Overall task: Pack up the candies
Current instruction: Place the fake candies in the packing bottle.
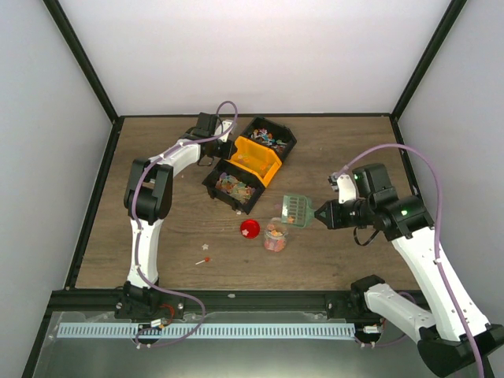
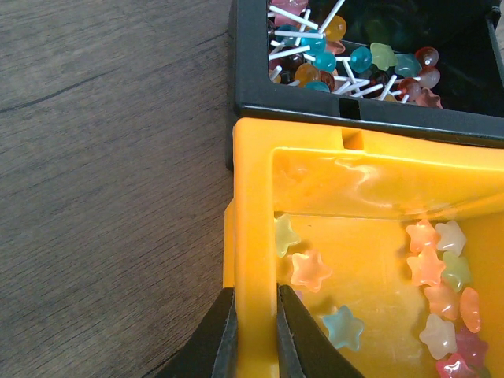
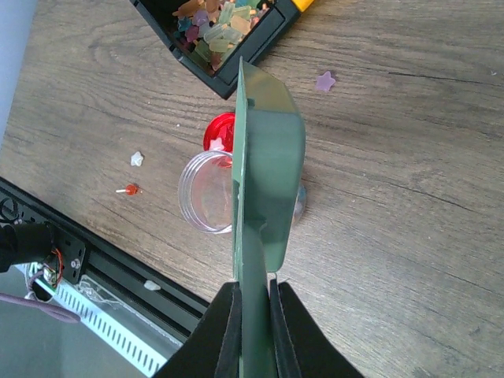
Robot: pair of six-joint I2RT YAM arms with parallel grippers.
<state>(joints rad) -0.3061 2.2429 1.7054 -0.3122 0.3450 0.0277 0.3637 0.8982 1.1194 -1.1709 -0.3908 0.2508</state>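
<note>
Right gripper [image 3: 252, 293] is clamping narrow on the flat handle of the green slotted plastic scoop [image 3: 272, 150], which is hanging edge-on just ahead of its fingertips; I cannot tell whether it is carrying a load. Beneath the scoop, slightly to its left, the small clear round jar [image 3: 203, 193] is standing open, with the round red lid [image 3: 216, 132] lying just beyond it. Seen from above, orange candies [image 1: 274, 239] are sitting in the jar, so I judge it partly filled. Left gripper [image 2: 253, 311] is pinching the side wall of the yellow plastic bin [image 2: 354, 177], with star candies lying just right of its fingers. The black plastic bin [image 2: 315, 101] ahead is holding lollipops. A few strays are lying on the wooden table [image 3: 409, 236]. More filling and the lidding are remaining.
</note>
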